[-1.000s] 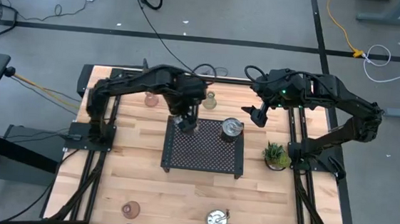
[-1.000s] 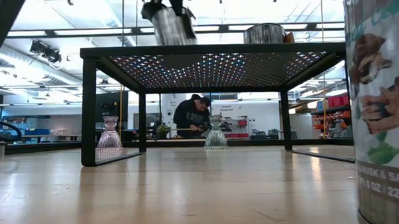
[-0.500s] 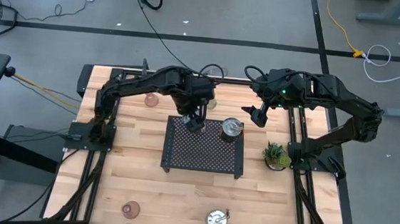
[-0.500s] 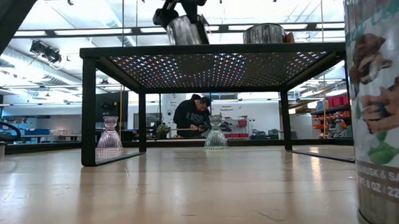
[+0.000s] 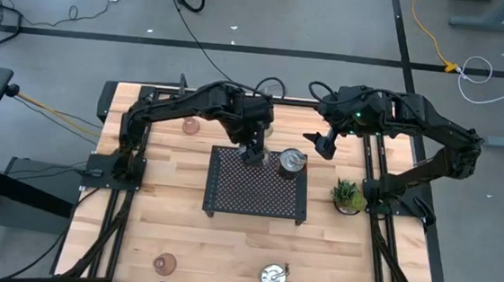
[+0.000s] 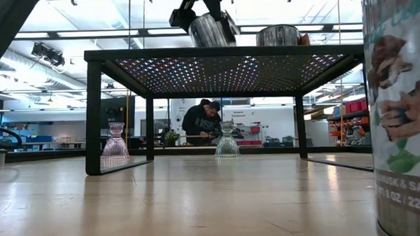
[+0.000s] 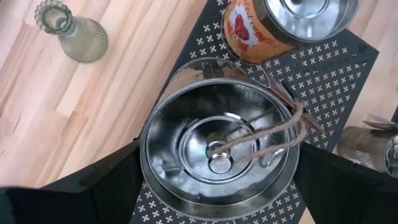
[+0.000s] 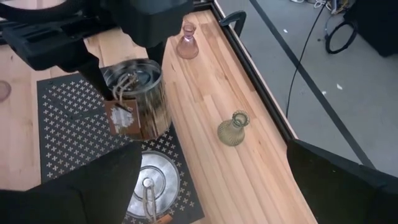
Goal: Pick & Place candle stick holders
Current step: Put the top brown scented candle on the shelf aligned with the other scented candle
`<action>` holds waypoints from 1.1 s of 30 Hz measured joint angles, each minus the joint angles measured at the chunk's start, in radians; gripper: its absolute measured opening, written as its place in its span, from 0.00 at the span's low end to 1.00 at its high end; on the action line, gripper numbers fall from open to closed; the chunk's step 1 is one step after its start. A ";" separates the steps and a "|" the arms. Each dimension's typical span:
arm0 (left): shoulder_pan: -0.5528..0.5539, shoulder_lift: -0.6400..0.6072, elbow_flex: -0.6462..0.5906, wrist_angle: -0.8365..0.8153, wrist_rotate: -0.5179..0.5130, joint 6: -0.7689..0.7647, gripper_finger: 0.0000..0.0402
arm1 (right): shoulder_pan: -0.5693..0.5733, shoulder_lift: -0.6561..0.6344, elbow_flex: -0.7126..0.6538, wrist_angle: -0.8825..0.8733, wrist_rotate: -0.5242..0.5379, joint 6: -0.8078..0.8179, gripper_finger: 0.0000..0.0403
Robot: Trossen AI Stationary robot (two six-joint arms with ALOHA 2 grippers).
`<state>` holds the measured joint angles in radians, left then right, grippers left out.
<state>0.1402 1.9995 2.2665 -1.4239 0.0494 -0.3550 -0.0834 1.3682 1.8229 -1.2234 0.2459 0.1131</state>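
My left gripper (image 5: 253, 150) is shut on a shiny silver tin-shaped candle holder (image 7: 217, 143) with twine inside, just above the far edge of the black perforated tray (image 5: 255, 195). A second silver holder (image 5: 293, 162) stands on the tray next to it. My right gripper (image 5: 324, 145) is open and empty, above the table just beyond the tray's far right corner. An olive-green glass holder (image 8: 233, 129) and a pink one (image 5: 190, 125) stand on the wood behind the tray. Another pink one (image 5: 164, 263) and a silver one (image 5: 273, 275) stand near the front edge. My left gripper pinches the silver holder between its two fingers, one on each opposite side of its round outer wall (image 7: 149, 168). The fingers (image 7: 106, 186) come from above, pointing down. The holder is lifted just clear of the tray top and tilted a little (image 6: 210, 28).
A small spiky green potted plant (image 5: 347, 195) stands right of the tray. The tray stands on legs with open space beneath (image 6: 223, 103). A person (image 6: 204, 122) shows in the room far behind the table.
My left gripper has gone toward the table's right edge along the tray's far side, carrying the silver holder closer to the second silver holder. The held holder stays just above the tray and has tipped a little.
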 joint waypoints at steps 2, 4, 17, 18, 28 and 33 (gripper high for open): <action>0.000 0.000 0.000 0.017 0.000 0.000 0.92 | 0.000 0.000 0.000 0.001 0.000 0.000 0.99; 0.000 0.000 0.000 0.019 0.000 0.000 0.94 | 0.000 0.000 0.000 0.001 0.000 0.000 0.99; -0.005 0.000 0.000 0.025 0.000 0.000 0.94 | 0.000 0.000 0.000 0.001 0.000 -0.021 0.99; -0.007 0.000 0.000 0.026 0.000 0.000 0.95 | 0.000 0.000 0.000 0.001 0.000 -0.021 0.99; -0.010 0.000 0.000 0.073 -0.003 -0.001 0.95 | 0.000 0.000 0.000 0.001 0.000 -0.023 0.99; -0.010 0.000 0.000 0.083 -0.003 -0.001 0.97 | 0.000 0.000 0.000 0.001 0.000 -0.023 0.99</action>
<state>0.1303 1.9995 2.2665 -1.3406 0.0460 -0.3557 -0.0837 1.3682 1.8229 -1.2221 0.2455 0.0902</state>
